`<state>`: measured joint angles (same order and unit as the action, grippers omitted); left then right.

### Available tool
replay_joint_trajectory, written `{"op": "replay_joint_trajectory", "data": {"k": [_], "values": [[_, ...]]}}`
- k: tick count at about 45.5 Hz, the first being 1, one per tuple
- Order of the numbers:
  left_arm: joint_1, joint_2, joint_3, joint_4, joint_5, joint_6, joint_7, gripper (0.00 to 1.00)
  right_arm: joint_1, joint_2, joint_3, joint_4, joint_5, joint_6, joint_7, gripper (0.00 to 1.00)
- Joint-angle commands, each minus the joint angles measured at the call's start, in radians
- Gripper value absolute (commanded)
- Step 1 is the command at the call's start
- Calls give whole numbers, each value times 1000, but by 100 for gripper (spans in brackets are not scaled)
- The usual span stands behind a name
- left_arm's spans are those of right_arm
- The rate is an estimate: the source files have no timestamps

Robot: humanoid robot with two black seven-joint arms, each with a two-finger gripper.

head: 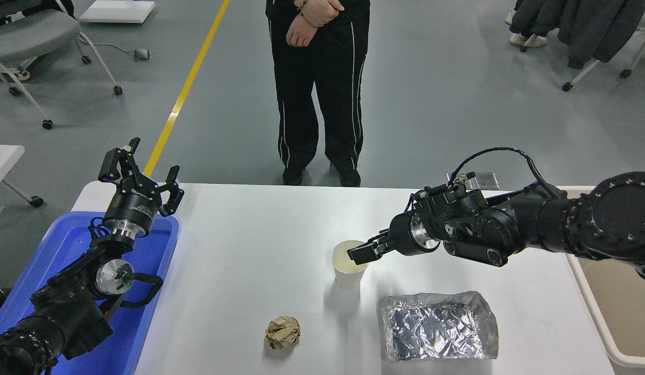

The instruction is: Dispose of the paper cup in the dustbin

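At the far left a blue tray (67, 250) sits at the table's edge, and the left arm is parked over it, its gripper (140, 169) raised with the fingers spread open and nothing between them. The white table (249, 250) runs rightward from there. Near its front edge lies a crumpled brown paper ball (283, 332). Right of and beyond the ball, about mid-table, the paper cup (348, 265) stands upright with its cream inside showing. The right gripper (361, 253) reaches in from the right and tilts downward, its tip at the cup's right rim, with one finger over the opening; the fingers look close together, but whether they pinch the rim cannot be told. In front of the arm, right of the cup and apart from it, lies a crinkled foil sheet (439, 325). At the right edge, beside the table, is the dustbin (614, 291), its white rim and beige inside partly in view. A person in black trousers (314, 88) stands at the far side.
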<state>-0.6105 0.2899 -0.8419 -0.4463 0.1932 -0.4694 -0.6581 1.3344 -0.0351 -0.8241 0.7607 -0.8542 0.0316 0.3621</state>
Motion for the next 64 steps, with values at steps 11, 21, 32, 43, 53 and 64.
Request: {"op": "replay_joint_trajectory", "data": {"k": [11, 21, 32, 43, 53, 64], "values": [[0, 0, 0, 0, 0, 0, 0, 100, -69, 11, 2, -44, 9, -59, -3, 66], [0, 0, 0, 0, 0, 0, 0, 100, -60, 0, 0, -46, 41, -45, -3, 24], [0, 0, 1, 0, 0, 0, 0, 100, -57, -8, -6, -44, 49, -22, -2, 0], [0, 0, 0, 0, 0, 0, 0, 100, -55, -16, -3, -44, 50, -21, 0, 0], [0, 0, 0, 0, 0, 0, 0, 100, -37, -49, 46, -41, 93, -21, 9, 0], [0, 0, 0, 0, 0, 0, 0, 100, 22, -193, 235, 55, 215, 94, 35, 0]]}}
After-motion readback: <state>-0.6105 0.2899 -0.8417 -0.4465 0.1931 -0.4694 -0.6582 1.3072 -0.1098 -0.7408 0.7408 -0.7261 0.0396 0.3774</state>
